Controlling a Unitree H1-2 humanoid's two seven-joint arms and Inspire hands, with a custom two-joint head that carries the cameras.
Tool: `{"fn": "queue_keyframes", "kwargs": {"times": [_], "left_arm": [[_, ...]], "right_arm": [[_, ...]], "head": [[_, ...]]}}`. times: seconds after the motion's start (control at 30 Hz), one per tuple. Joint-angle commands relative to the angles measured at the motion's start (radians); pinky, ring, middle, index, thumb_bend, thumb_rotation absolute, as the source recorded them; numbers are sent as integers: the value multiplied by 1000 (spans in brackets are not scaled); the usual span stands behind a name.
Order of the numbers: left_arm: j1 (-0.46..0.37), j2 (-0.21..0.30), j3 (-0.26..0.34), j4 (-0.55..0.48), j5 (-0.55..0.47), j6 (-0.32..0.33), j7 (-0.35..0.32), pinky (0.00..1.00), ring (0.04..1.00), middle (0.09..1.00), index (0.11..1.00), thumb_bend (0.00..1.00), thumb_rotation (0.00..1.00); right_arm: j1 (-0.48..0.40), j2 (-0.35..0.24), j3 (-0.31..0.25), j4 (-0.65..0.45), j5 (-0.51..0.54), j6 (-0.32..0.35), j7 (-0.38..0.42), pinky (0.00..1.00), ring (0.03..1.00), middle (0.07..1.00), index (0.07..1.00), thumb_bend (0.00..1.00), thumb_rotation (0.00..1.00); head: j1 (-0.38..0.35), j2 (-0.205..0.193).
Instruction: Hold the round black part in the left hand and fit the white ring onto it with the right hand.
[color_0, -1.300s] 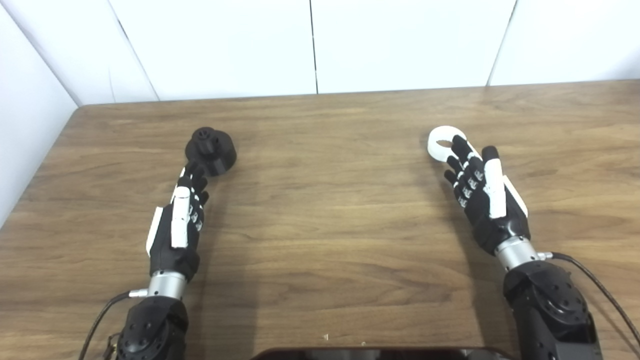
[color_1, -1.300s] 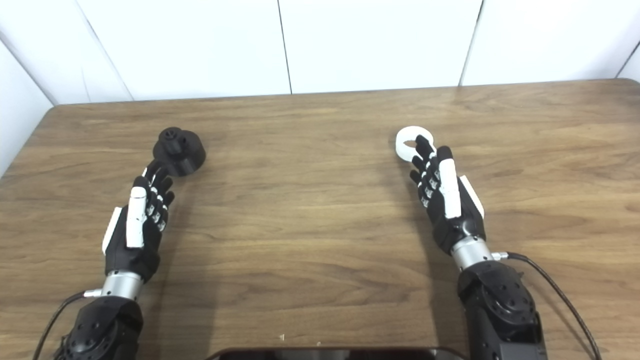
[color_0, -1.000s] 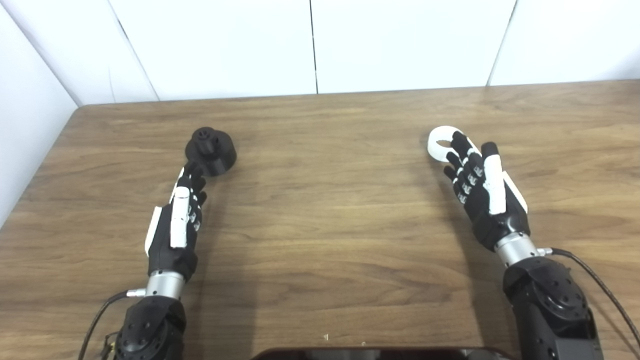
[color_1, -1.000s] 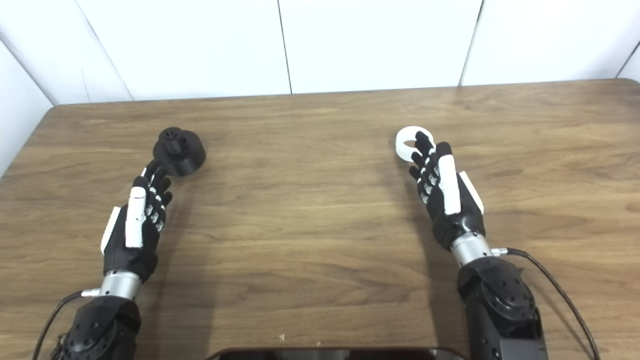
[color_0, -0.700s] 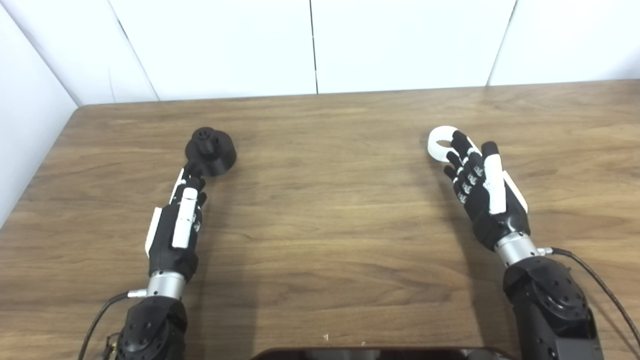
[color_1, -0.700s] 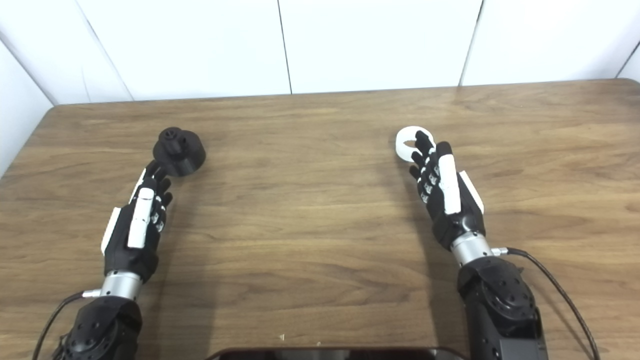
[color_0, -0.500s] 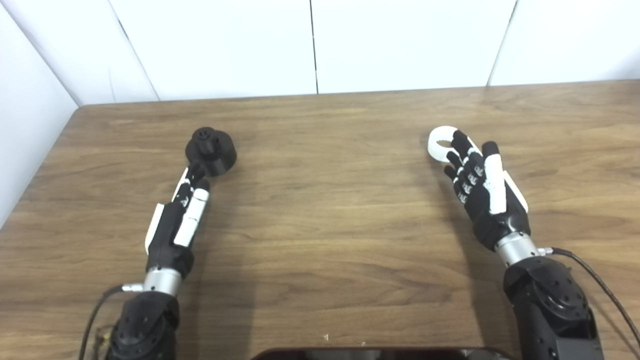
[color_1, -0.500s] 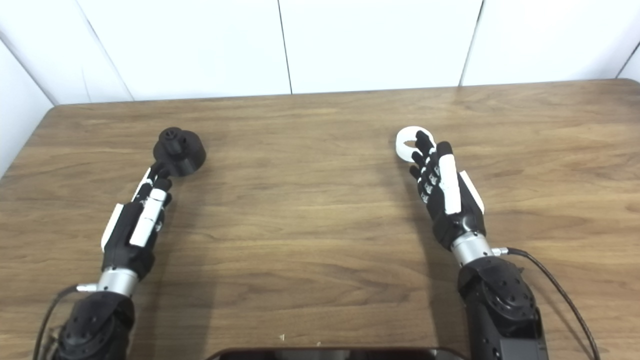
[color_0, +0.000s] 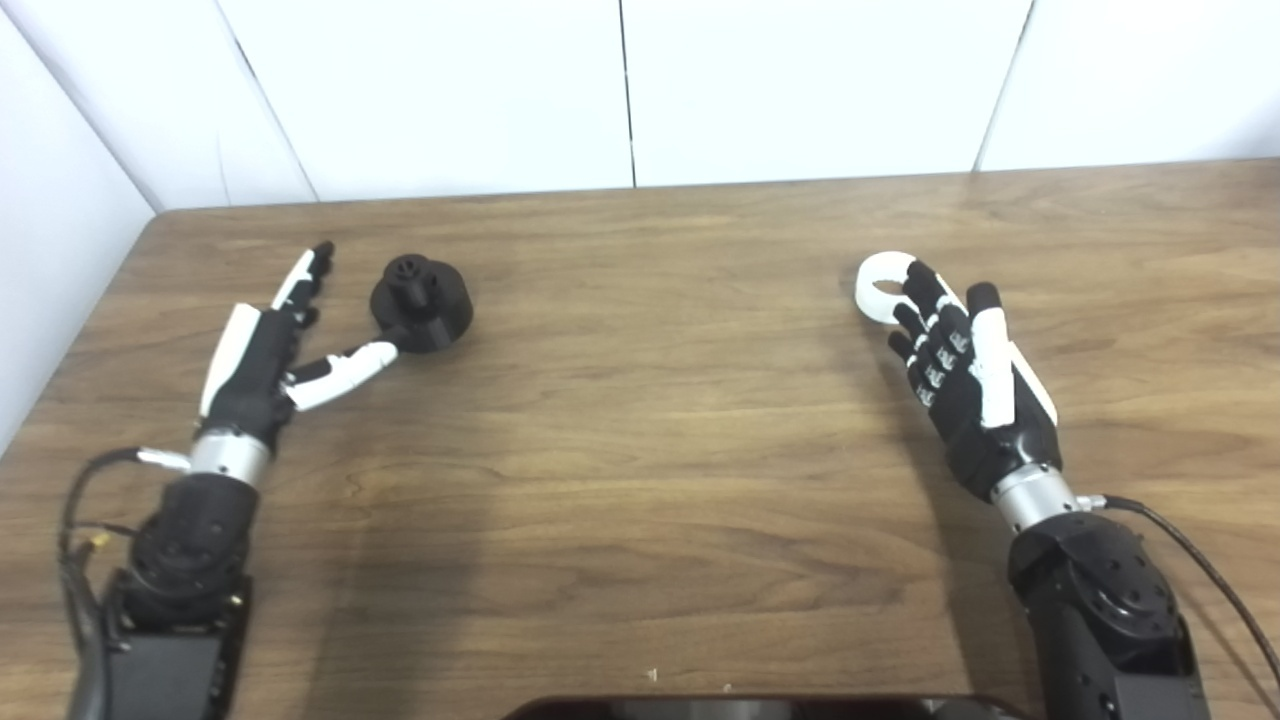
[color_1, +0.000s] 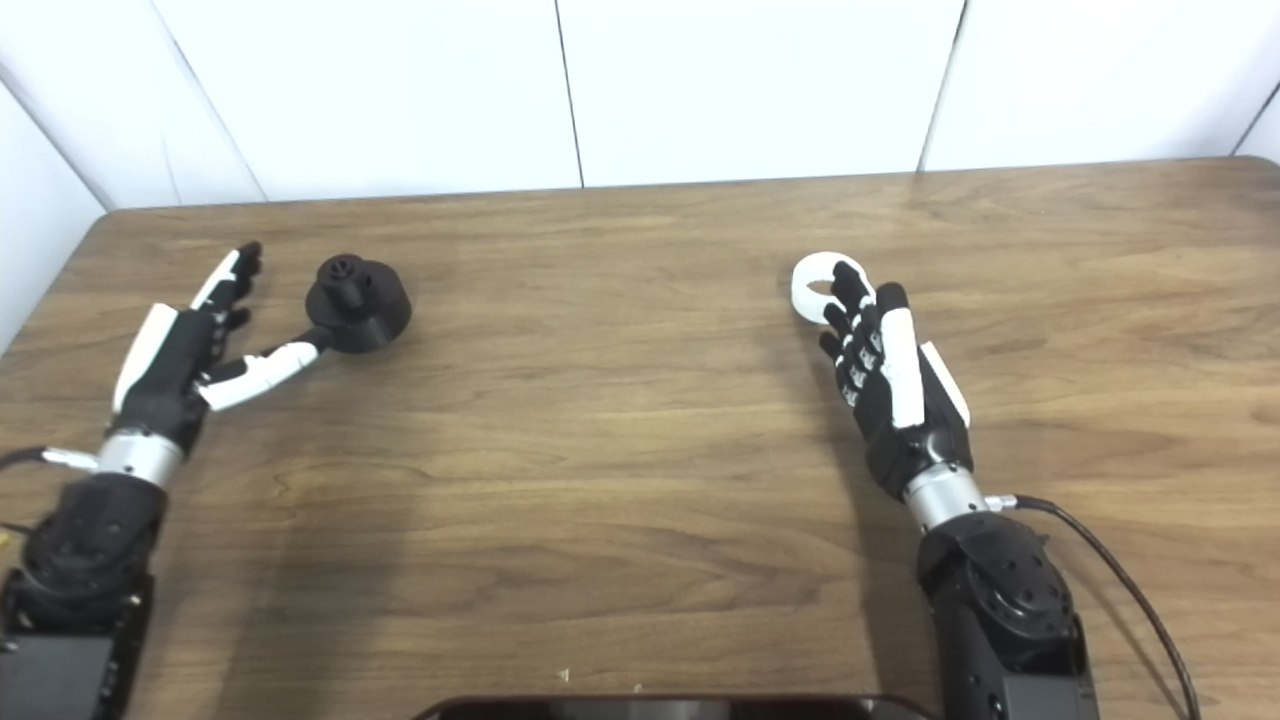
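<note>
The desk (color_0: 640, 420) carries both parts, well apart. My left hand (color_0: 262, 345) is empty, fingers spread wide: thumb tip at the black part (color_0: 422, 303), the rest pointing past its far-left side. The part sits upright at 2 o'clock from that palm, hub upward. My right hand (color_0: 965, 370) is empty, fingers apart, tips overlapping the ring (color_0: 882, 285) lying flat at 11 o'clock. Each hand is near its own part; neither is grasped yet.

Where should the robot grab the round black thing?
Probably around the wide round body of the round black part, coming from its left, where the open left hand already sits. The knob on top looks too small to hold firmly.
</note>
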Motion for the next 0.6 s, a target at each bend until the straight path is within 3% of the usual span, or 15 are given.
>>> {"fn": "queue_keyframes", "kwargs": {"times": [0.0,0.17,0.3,0.57], "left_arm": [[-62,67,-10,2,47,6,-19,938,998,1000,992,842,363],[-101,123,-54,19,114,46,-57,928,999,1000,1000,934,384],[-134,158,-94,54,165,65,-90,921,1000,1000,1000,979,341],[-185,214,-148,125,216,19,-138,960,1000,1000,978,1000,304]], "right_arm": [[-41,4,5,-21,-3,-28,6,1000,1000,1000,960,636,1000],[-43,6,13,-18,-21,-32,-2,1000,1000,1000,954,642,1000],[-44,8,12,-13,-21,-35,3,1000,1000,1000,953,657,1000],[-40,5,8,-17,-21,-40,4,1000,1000,999,953,643,1000]], "head": [[4,1],[5,-3],[1,-5],[-4,-11]]}}
